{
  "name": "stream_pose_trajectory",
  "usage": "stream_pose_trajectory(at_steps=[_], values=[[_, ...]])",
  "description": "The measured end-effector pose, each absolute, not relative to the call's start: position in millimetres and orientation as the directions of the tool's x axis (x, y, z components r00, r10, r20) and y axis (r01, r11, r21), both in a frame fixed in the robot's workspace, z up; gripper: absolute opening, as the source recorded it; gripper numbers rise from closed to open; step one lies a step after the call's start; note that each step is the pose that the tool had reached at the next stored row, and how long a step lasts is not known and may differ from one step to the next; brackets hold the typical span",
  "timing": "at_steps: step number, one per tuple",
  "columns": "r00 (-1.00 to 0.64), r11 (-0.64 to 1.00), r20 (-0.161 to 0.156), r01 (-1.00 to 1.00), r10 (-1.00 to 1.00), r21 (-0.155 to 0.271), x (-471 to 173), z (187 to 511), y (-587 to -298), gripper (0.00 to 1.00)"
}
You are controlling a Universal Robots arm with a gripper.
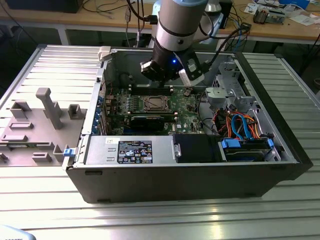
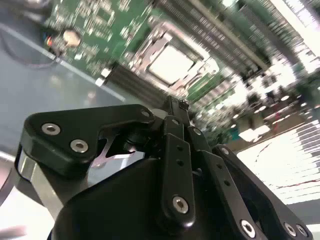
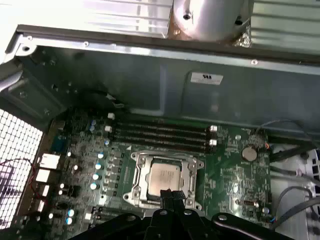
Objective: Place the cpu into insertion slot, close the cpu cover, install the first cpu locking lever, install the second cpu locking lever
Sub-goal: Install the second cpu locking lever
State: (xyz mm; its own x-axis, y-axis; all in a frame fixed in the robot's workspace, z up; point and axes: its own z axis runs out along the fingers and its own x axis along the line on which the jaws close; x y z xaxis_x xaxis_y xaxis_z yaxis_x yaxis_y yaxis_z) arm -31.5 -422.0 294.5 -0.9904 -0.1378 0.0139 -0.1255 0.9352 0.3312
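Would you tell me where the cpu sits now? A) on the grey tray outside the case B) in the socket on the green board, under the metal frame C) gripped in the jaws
B: the cpu lies in the insertion slot, framed by the cpu cover.

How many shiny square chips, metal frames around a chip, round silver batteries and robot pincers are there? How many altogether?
cpu: 1
cpu cover: 1
round silver battery: 1
pincer: 1
Total: 4
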Motion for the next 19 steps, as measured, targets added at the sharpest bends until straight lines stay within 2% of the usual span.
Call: stream_pose_trajectory(at_steps=[1,5,19], values=[[-0.99,0.947,0.02,-0.125,-0.137,0.296,-31,294,-422,0.11],[-0.99,0.957,0.027,-0.125,-0.137,0.26,-32,293,-422,0.11],[-0.99,0.958,0.027,-0.125,-0.137,0.257,-49,265,-429,0.11]])
